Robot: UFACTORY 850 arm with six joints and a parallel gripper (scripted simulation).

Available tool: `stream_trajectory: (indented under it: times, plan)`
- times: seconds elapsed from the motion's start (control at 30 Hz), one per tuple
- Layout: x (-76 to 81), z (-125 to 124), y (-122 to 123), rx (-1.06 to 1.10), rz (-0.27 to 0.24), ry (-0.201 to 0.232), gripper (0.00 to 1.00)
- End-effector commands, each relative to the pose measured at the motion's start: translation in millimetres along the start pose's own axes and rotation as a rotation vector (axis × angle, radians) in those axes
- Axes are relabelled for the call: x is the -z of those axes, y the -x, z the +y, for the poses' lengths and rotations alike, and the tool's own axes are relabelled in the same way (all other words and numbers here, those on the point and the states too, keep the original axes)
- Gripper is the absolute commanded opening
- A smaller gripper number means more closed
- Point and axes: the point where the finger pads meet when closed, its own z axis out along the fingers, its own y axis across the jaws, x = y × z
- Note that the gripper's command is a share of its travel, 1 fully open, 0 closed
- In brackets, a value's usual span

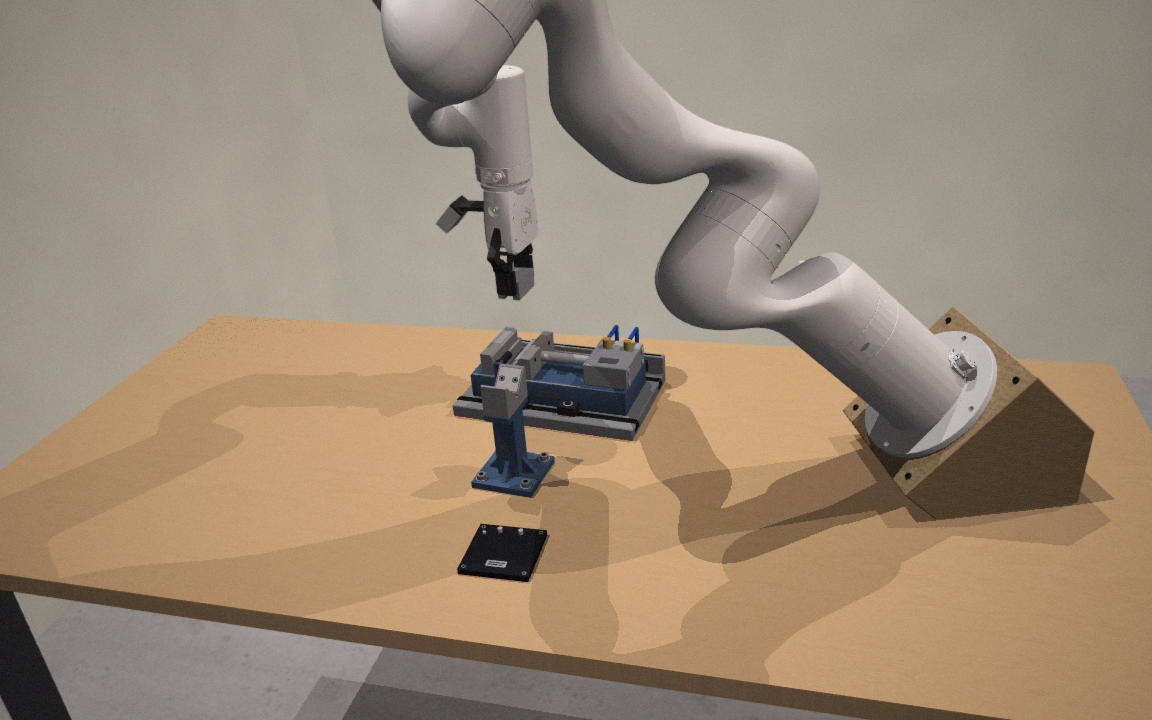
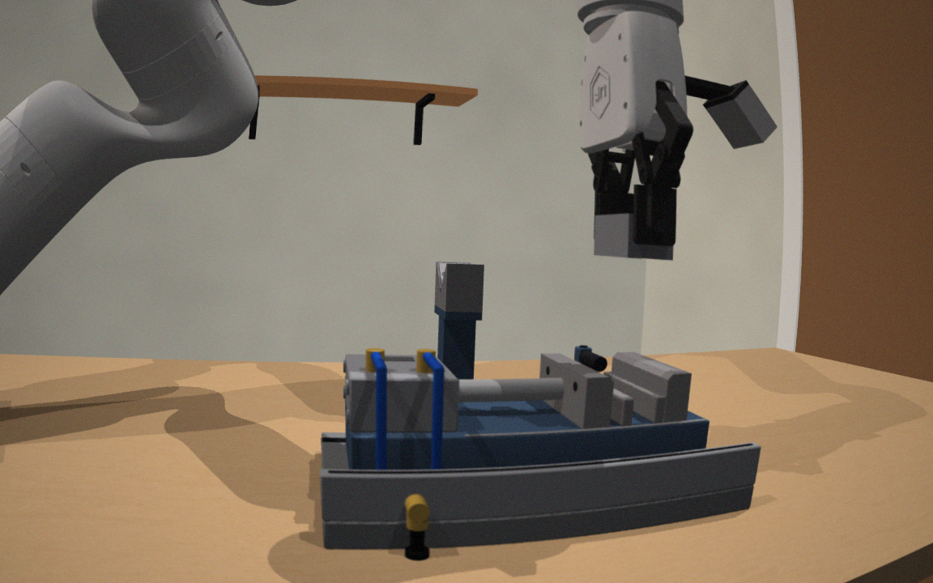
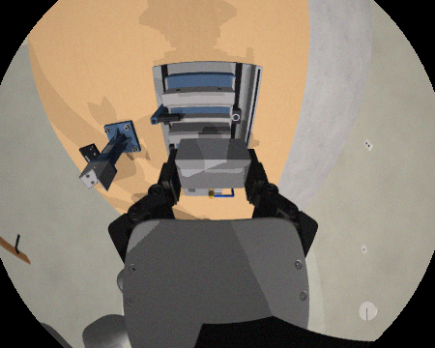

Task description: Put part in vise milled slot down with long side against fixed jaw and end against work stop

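My gripper (image 1: 510, 279) is shut on the part, a grey block (image 2: 625, 236), and holds it high in the air above the jaw end of the vise (image 1: 562, 376). The part also shows between the black fingers in the wrist view (image 3: 213, 166). I cannot tell which way its slot faces. The vise stands open in the exterior view (image 2: 528, 420): the moving jaw (image 2: 577, 388) on the cylinder rod, the fixed jaw (image 2: 651, 384) beyond it, and the black work stop (image 2: 590, 358) at the far end. The black infeed plate (image 1: 503, 551) lies bare near the table's front.
The V-block (image 1: 505, 390) sits on a blue post (image 1: 512, 456) between the vise and the infeed plate. The air cylinder (image 2: 401, 406) has two blue hoses. The arm's base (image 1: 965, 420) stands on a wedge at the right.
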Motion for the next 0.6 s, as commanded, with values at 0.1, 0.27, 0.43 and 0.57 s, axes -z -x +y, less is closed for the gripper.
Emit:
stream_trajectory:
  times: [0.1, 0.27, 0.43, 0.57]
  plan:
    - [-16.2, 0, -1, 0.001, 0.001, 0.001, 0.00]
    - [-22.0, 0, -1, 0.001, 0.002, 0.001, 0.00]
    - [-30.8, 0, -1, 0.001, 0.001, 0.001, 0.00]
    - [-36.6, 0, -1, 0.001, 0.002, 0.001, 0.00]
